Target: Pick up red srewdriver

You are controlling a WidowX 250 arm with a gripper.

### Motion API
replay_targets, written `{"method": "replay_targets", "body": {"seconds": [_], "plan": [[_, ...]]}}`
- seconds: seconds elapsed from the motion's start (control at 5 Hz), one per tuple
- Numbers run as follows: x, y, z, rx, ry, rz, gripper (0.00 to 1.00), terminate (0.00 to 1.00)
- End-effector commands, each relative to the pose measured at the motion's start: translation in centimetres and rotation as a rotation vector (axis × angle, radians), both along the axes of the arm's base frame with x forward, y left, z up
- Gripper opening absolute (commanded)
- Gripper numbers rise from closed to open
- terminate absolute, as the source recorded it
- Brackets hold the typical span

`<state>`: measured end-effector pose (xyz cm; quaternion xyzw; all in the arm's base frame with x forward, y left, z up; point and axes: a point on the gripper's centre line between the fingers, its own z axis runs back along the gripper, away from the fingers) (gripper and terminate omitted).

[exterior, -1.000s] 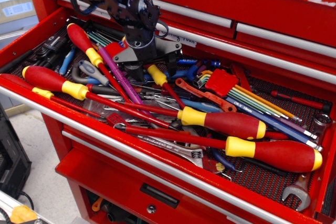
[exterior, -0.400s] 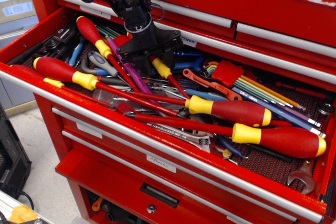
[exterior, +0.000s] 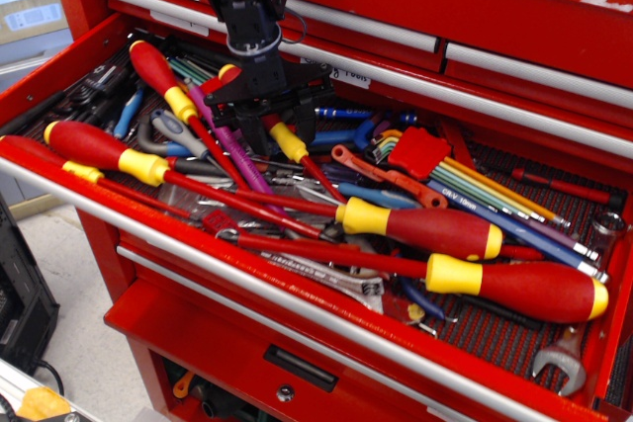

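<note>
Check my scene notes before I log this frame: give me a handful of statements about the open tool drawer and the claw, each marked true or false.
1. The claw is over the back left part of the drawer. True.
2. The red srewdriver lies alone at the drawer's right end. False: it is under the claw, among other tools at the back left.
3. The two fattest screwdrivers have their handles toward the right. True.
4. The hex key set sits in a blue holder. False: the holder is red.
5. An open-end wrench lies in the front right corner. True.
</note>
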<state>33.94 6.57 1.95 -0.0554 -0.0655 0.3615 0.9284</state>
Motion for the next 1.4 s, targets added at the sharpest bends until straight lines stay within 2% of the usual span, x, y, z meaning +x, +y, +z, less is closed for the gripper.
{"method": "replay_targets", "body": {"seconds": [0.0, 0.2, 0.4, 0.6, 0.8, 1.0, 1.2], "plan": [[-1.4, -0.8, 7.2, 0.155, 0.016, 0.094, 0.00, 0.00], [-2.4, -0.7, 9.6, 0.269, 0.020, 0.138, 0.00, 0.00], [-3.9, 1.2, 12.0, 0.422, -0.009, 0.171, 0.00, 0.00], [-4.7, 1.8, 14.2, 0.509, -0.039, 0.218, 0.00, 0.00], [-4.6, 1.4, 15.9, 0.551, -0.069, 0.252, 0.00, 0.00], [-4.0, 1.5, 16.8, 0.563, -0.136, 0.181, 0.00, 0.00], [-4.0, 1.1, 16.7, 0.521, -0.139, 0.194, 0.00, 1.00]]}}
